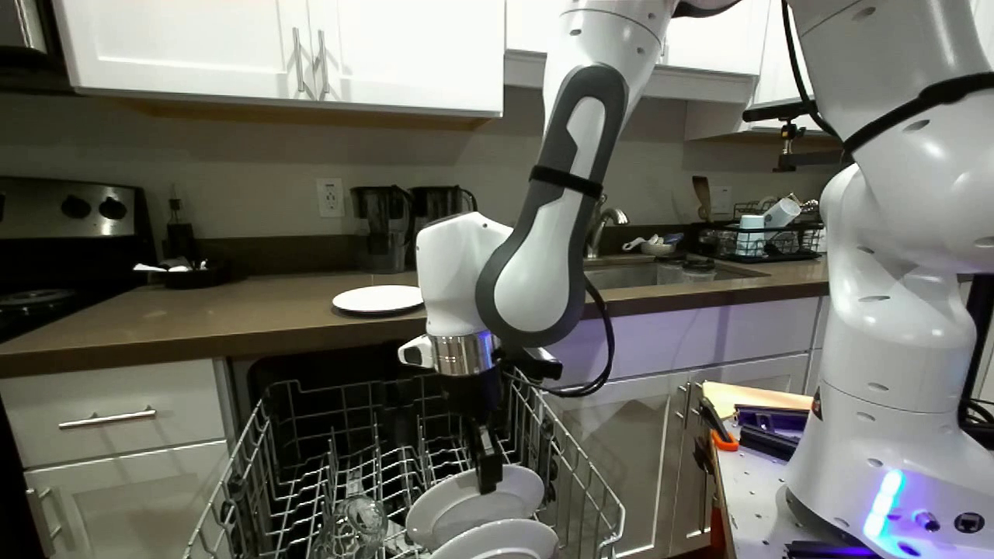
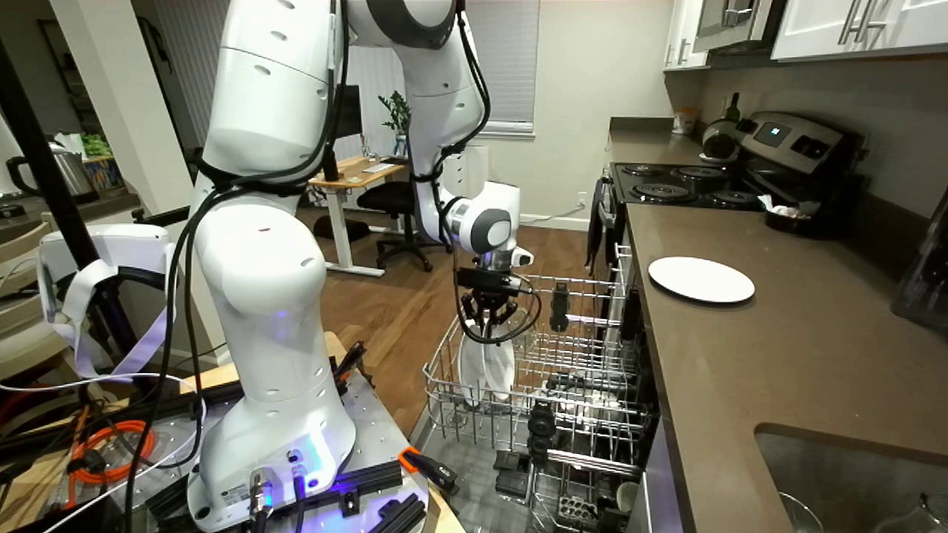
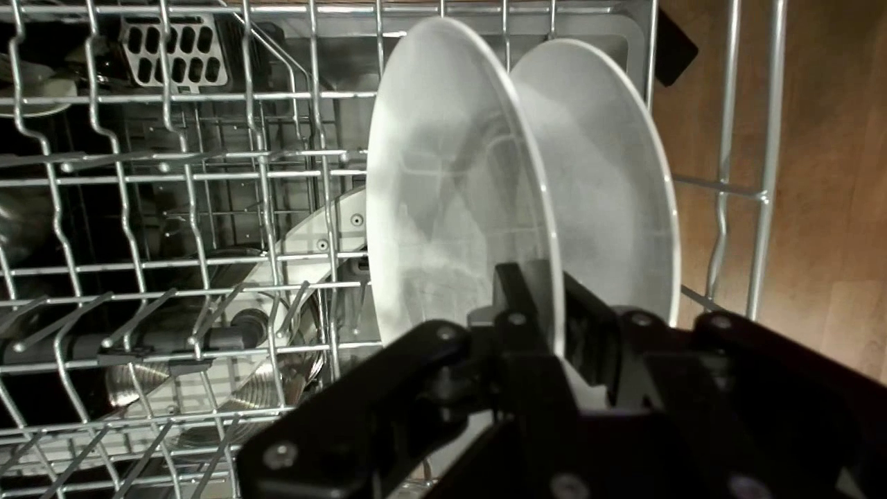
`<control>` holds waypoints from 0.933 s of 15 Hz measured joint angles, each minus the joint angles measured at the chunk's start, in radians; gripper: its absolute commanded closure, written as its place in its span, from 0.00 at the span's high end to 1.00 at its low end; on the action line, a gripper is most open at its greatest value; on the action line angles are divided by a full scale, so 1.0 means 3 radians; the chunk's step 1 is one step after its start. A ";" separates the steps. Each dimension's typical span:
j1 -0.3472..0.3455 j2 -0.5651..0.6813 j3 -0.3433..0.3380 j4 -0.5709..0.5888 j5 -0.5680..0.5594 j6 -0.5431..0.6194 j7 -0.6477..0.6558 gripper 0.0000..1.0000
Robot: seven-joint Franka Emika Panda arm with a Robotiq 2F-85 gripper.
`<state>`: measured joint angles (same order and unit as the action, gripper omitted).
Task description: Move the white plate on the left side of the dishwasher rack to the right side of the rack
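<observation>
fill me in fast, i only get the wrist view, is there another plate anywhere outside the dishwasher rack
Observer: Yes, a flat white plate lies on the countertop, in both exterior views.
Operator: anything dangling i should mind
Observer: A black cable loops out near the gripper.
Operator: and overhead
Observer: White cupboards hang above the countertop.

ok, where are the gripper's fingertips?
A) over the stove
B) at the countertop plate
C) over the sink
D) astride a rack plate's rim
D: in the wrist view, the gripper straddles the rim of a white plate in the dishwasher rack.
</observation>
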<state>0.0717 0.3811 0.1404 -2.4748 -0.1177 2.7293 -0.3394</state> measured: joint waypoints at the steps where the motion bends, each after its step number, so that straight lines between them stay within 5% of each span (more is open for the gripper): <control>1: 0.0000 0.0037 -0.0015 0.0006 -0.0007 0.0026 0.0000 0.03; 3: 0.0000 0.0123 -0.0046 0.0027 -0.0036 0.0074 0.0001 0.03; 4: 0.0000 0.0164 -0.0059 0.0040 -0.0045 0.0090 0.0002 0.33; 14: 0.0003 0.0263 -0.0103 0.0117 -0.0076 0.0054 0.0039 0.96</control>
<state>0.0725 0.4600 0.1096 -2.4396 -0.1405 2.7456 -0.3277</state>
